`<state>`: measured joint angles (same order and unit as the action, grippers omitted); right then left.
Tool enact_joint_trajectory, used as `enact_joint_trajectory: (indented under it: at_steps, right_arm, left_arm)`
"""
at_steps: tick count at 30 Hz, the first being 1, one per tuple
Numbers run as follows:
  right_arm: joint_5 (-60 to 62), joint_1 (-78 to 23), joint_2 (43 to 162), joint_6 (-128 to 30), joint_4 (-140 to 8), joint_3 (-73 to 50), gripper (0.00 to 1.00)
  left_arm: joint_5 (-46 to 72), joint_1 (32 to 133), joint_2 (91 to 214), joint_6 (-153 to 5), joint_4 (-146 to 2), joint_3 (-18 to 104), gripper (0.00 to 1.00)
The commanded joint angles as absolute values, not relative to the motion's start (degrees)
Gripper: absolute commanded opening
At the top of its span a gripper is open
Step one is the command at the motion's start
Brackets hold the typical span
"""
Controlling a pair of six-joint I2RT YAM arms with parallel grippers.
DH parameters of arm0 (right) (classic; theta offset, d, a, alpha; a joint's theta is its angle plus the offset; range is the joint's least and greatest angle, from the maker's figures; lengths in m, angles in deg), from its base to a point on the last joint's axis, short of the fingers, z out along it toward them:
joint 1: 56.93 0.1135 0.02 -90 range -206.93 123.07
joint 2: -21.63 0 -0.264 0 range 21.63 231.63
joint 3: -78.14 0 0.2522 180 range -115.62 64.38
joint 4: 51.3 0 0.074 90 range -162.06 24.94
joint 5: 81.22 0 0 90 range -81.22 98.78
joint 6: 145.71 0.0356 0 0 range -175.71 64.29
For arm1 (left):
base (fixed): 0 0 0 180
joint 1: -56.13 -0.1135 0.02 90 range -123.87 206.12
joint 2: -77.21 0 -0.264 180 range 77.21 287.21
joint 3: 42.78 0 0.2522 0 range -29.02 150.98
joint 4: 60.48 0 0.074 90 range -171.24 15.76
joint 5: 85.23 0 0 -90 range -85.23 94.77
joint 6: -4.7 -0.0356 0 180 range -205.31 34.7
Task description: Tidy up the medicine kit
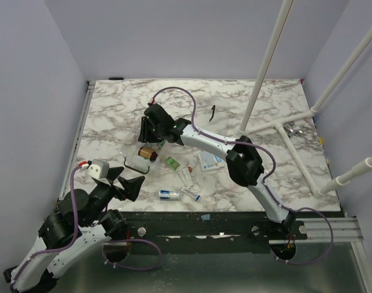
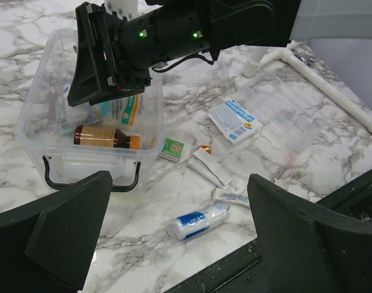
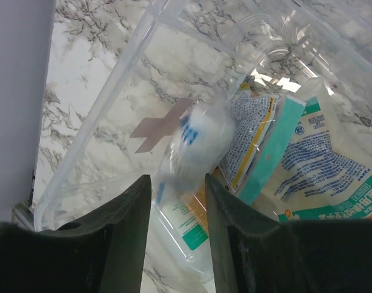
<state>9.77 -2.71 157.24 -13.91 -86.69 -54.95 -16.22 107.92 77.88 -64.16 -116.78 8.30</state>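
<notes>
Starting with the top view, the kit (image 1: 142,141) is seen left of centre on the table (image 1: 112,104), open at the top, with the right gripper (image 1: 150,131) held over it. A brown bottle (image 1: 148,152) is already lodged at its lower edge. Below and right of the kit, things are left loose: a green packet (image 1: 172,162), a sachet (image 1: 209,160), white strips (image 1: 184,177) and a roll (image 1: 168,194). The left gripper (image 1: 126,183) is parked at the lower left, spread wide and empty.

In the left wrist view, the kit is placed at the upper left, and the bottle and some printed packets (image 2: 126,110) are seen through its wall, under the right gripper. The packet, sachet, strips, a small tube (image 2: 231,196) and the roll are spread across the middle of the frame, all outside the kit. The left fingers (image 2: 69,226) are seen at the bottom corners, far apart, with nothing between them.

In the right wrist view, the inside of the kit is looked into. Packets are piled at the right, and a blurred roll (image 3: 198,143) is seen just beyond the fingers (image 3: 121,232). These are set moderately apart, and nothing looks clamped between them.

The task is judged roughly half done: several things are in, at least five are still to be fetched, and where the lid is cannot be told.
</notes>
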Motion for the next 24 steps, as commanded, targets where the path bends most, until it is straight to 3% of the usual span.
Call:
enact_joint_trajectory:
  at_steps: [1,15,24]
  right_arm:
    - [11.4,-2.3,157.4,-13.7,-86.0,-56.3,0.45]
    - [19.8,-2.4,142.7,-23.5,-85.7,-48.9,0.58]
    - [25.4,-2.4,126.7,-29.8,-86.5,-33.9,0.59]
  left_arm:
    - [-17.5,108.1,74.1,-64.5,-116.2,7.8,0.96]
    - [-17.2,108.1,76.4,-64.5,-116.1,7.9,0.96]
    - [-14.5,108.1,83.6,-64.9,-113.4,8.1,0.96]
